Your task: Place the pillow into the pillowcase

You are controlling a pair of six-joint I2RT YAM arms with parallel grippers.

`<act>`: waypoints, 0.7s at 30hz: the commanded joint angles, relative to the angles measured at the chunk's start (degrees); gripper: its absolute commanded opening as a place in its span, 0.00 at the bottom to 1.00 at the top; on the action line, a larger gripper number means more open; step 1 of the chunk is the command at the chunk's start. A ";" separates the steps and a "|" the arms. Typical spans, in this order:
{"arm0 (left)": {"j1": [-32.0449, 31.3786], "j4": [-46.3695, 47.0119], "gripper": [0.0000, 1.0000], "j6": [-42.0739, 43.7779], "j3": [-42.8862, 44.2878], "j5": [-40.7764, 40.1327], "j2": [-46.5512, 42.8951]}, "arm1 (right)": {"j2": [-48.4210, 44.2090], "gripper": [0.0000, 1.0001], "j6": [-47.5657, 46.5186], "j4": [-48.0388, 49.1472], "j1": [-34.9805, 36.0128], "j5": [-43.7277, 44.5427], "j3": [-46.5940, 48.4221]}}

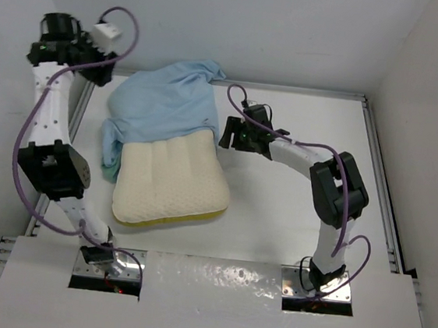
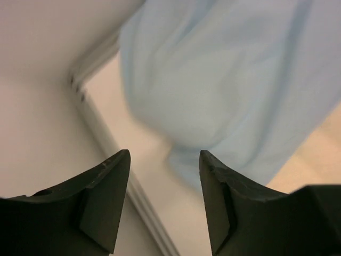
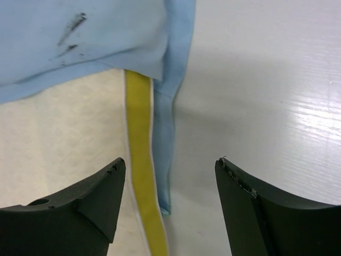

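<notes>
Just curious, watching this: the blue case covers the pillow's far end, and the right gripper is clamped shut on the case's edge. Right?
Not quite. The right gripper is open and gripping nothing, as the right wrist view shows: its jaws stand apart over the yellow edge of the pillow. The pillowcase does cover the pillow's far end.

The far part of the pillow (image 1: pixel 171 182) is covered by the pillowcase (image 1: pixel 163 103), which in the left wrist view is blurred and cut off at the top and right edges, while in the right wrist view the pillow's yellow band (image 3: pixel 139 160) runs off the bottom edge.
</notes>
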 commanded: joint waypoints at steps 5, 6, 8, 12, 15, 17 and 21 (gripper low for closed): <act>-28.29 -5.73 0.67 4.07 0.82 0.91 8.66 | -2.94 0.75 4.33 3.90 0.30 -4.94 -0.79; -31.18 -5.20 0.73 4.07 0.39 0.03 9.72 | -3.46 0.76 4.51 4.07 0.30 -5.64 -1.05; -33.22 -3.01 0.85 3.63 -0.14 -2.08 12.10 | -4.25 0.77 5.47 6.70 0.21 -6.87 -2.88; -34.98 2.17 0.90 1.35 -2.07 -5.68 14.65 | -6.10 0.78 6.88 9.70 0.48 -8.28 -6.67; -34.99 7.10 0.83 -1.20 -2.86 -10.26 15.53 | -6.54 0.78 7.23 10.93 1.35 -8.81 -8.25; -35.07 9.03 0.73 -2.87 -2.86 -11.22 15.62 | -6.89 0.78 7.14 11.98 1.97 -9.08 -9.13; -35.16 8.61 0.45 -3.05 -4.09 -11.75 15.62 | -6.19 0.78 7.67 12.86 3.20 -9.52 -9.22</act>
